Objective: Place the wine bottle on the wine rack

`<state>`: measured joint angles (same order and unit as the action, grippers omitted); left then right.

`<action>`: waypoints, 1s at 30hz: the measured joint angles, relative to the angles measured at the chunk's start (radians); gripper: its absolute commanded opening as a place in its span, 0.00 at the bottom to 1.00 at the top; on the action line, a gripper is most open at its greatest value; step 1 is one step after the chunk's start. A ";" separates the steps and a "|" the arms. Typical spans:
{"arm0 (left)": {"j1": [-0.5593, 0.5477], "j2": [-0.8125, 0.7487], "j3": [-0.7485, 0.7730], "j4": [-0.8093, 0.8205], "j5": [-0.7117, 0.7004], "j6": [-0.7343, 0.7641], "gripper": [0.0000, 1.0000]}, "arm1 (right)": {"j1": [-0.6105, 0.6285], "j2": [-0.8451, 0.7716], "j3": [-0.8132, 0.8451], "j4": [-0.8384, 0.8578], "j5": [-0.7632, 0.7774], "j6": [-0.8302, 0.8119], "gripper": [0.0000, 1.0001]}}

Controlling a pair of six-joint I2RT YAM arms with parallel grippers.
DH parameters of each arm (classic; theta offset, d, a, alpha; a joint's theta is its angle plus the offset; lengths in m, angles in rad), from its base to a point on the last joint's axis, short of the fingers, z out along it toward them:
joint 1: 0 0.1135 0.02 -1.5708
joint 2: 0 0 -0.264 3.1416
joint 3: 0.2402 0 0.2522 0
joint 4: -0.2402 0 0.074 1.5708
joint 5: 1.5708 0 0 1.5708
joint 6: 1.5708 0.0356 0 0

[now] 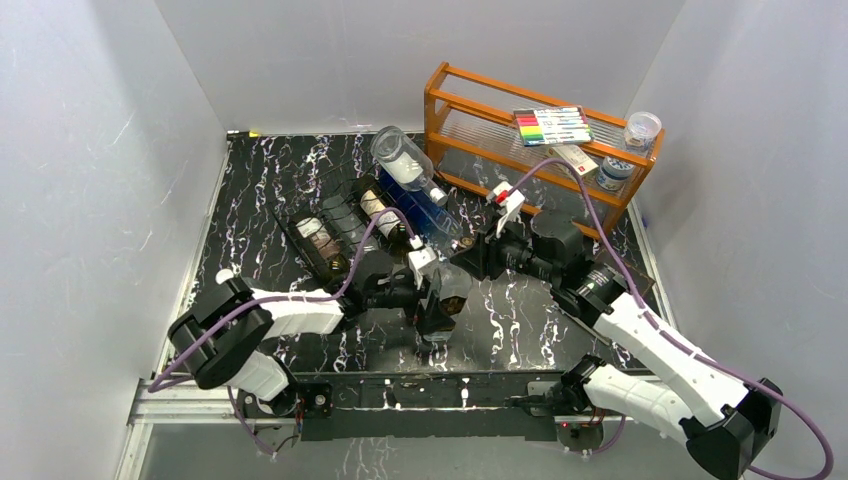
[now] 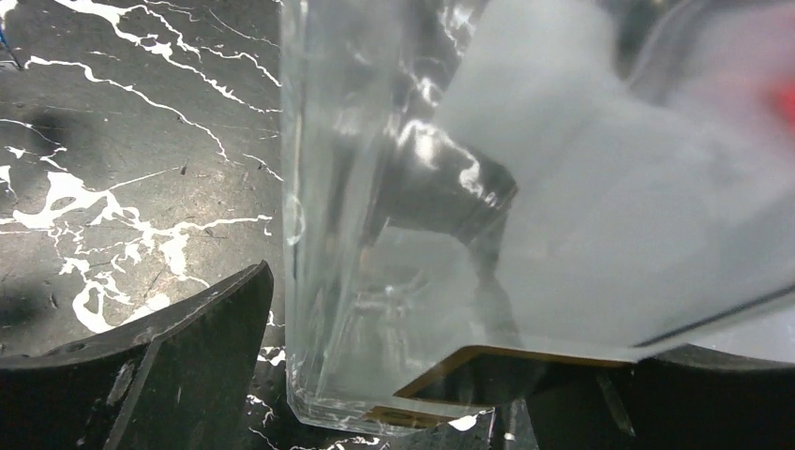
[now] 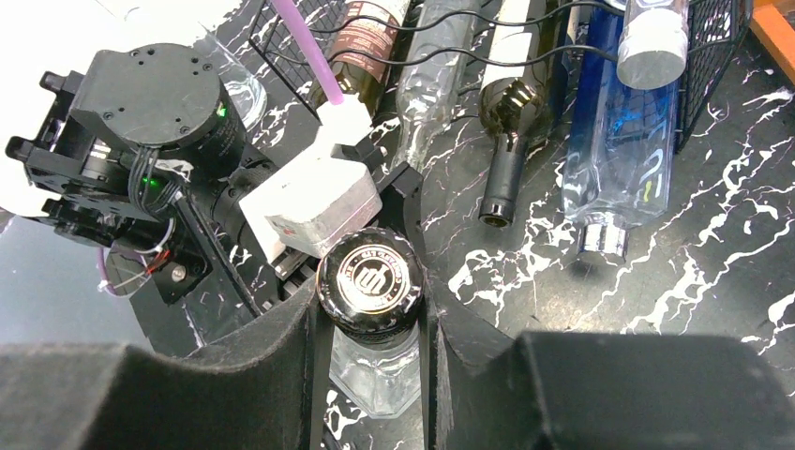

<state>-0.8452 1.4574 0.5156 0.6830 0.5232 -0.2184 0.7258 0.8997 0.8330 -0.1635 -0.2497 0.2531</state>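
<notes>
The wine bottle (image 1: 449,287) is clear angular glass with a black cap (image 3: 368,279) and a pale label. My right gripper (image 3: 368,323) is shut on its neck just under the cap, a finger (image 3: 281,356) on each side. My left gripper (image 2: 450,375) is open around the glass body (image 2: 375,281); the left finger (image 2: 187,356) stands a narrow gap off it. In the top view both grippers, left (image 1: 437,300) and right (image 1: 463,260), meet at the bottle in front of the black wire wine rack (image 1: 350,228).
The rack (image 3: 441,52) holds a brown-labelled dark bottle (image 3: 367,33), a clear one (image 3: 422,89), a dark green one (image 3: 511,112) and a blue one (image 3: 609,141). An orange wooden shelf (image 1: 470,105) at the back right carries a marker pack (image 1: 552,125) and jars (image 1: 642,130).
</notes>
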 measured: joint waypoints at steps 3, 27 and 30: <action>-0.008 0.029 -0.003 0.024 0.000 0.014 0.88 | -0.001 -0.013 -0.011 0.001 0.000 0.003 0.00; -0.021 -0.169 -0.131 0.102 -0.098 0.258 0.22 | -0.007 -0.097 0.048 -0.065 0.008 0.085 0.74; -0.020 -0.229 -0.114 0.044 -0.132 0.374 0.18 | -0.007 -0.121 0.095 -0.122 0.018 0.099 0.76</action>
<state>-0.8654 1.2282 0.4011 0.7273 0.3912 0.1558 0.7185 0.7792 0.9276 -0.2859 -0.2321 0.3523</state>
